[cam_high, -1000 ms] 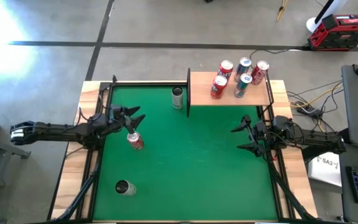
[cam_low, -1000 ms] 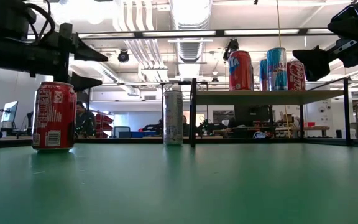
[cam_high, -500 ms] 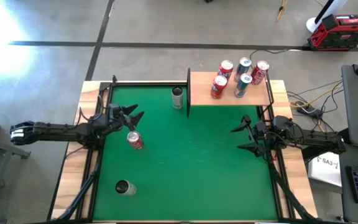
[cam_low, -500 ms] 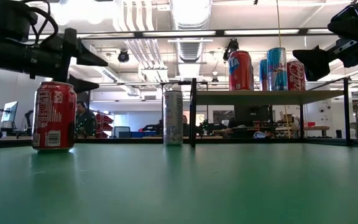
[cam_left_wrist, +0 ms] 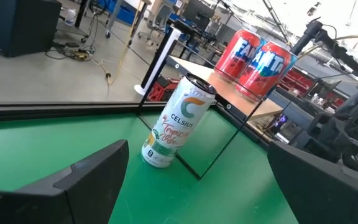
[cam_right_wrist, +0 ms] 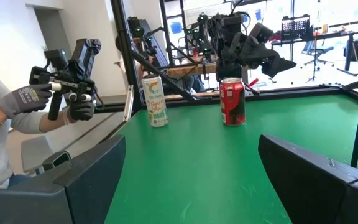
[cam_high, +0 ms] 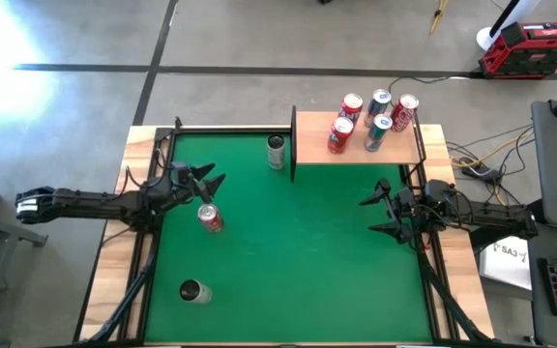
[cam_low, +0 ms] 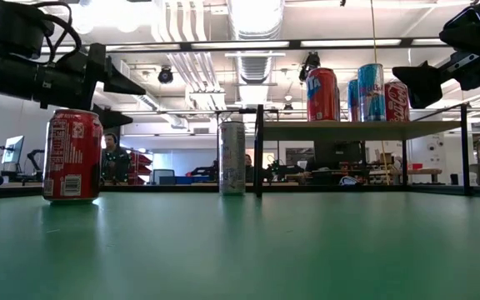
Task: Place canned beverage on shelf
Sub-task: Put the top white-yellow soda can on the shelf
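A red cola can (cam_high: 210, 218) (cam_low: 72, 155) stands upright on the green mat at the left. My left gripper (cam_high: 206, 182) (cam_low: 115, 98) hovers open just above and beyond the can's top, fingers level, touching nothing. The shelf (cam_high: 356, 143) (cam_low: 365, 127), a light-wood board on black rails at the far right, carries several cans (cam_high: 370, 118) (cam_left_wrist: 253, 59). A slim white Celsius can (cam_high: 277, 152) (cam_left_wrist: 176, 121) stands on the mat beside the shelf's left rail. My right gripper (cam_high: 380, 213) (cam_right_wrist: 191, 180) waits open at the right edge.
Another can (cam_high: 193, 292) sits on the mat near the front left corner. A person's gloved hands (cam_right_wrist: 61, 93) hold a controller beyond the table's near side. Black frame rails (cam_high: 153, 145) run along the mat's edges. Bare green mat (cam_high: 298, 251) lies between the arms.
My left gripper has turned a little where it hovers, its fingertips dipping slightly toward the red can's top. The gap between its fingers is unchanged. The cans stay where they were.
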Controlling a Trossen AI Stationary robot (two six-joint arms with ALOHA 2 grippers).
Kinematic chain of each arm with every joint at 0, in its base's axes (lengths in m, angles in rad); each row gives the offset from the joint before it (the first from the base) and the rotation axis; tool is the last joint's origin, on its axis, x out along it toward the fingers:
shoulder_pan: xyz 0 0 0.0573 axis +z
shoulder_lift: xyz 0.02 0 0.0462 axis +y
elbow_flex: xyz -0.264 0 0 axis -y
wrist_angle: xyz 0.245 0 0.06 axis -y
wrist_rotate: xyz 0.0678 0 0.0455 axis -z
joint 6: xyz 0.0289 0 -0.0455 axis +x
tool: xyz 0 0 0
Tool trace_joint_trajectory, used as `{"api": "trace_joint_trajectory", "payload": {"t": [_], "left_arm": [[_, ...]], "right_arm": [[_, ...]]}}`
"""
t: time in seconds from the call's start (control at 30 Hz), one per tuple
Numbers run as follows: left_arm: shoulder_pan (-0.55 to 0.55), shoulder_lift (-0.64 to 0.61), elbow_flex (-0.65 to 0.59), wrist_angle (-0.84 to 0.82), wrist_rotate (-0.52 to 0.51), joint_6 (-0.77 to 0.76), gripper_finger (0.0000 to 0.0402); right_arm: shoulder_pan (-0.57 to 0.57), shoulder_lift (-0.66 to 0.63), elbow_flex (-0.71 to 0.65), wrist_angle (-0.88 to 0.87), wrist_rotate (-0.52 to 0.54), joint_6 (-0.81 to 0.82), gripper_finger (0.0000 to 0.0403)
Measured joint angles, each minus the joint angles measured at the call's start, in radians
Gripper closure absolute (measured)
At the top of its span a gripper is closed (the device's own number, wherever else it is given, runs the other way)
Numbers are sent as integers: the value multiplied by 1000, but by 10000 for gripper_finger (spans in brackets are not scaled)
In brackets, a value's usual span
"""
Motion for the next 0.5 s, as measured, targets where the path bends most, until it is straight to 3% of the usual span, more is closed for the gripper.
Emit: {"api": "trace_joint_trajectory", "payload": {"t": [0.3,0.5], "left_arm": [[-8,12,3,4,11,-74,33],[-18,118,200,-294,12,-225,33]], "right_arm": [[0,0,0,0,0,0,44],[0,0,0,0,0,0,44]]}}
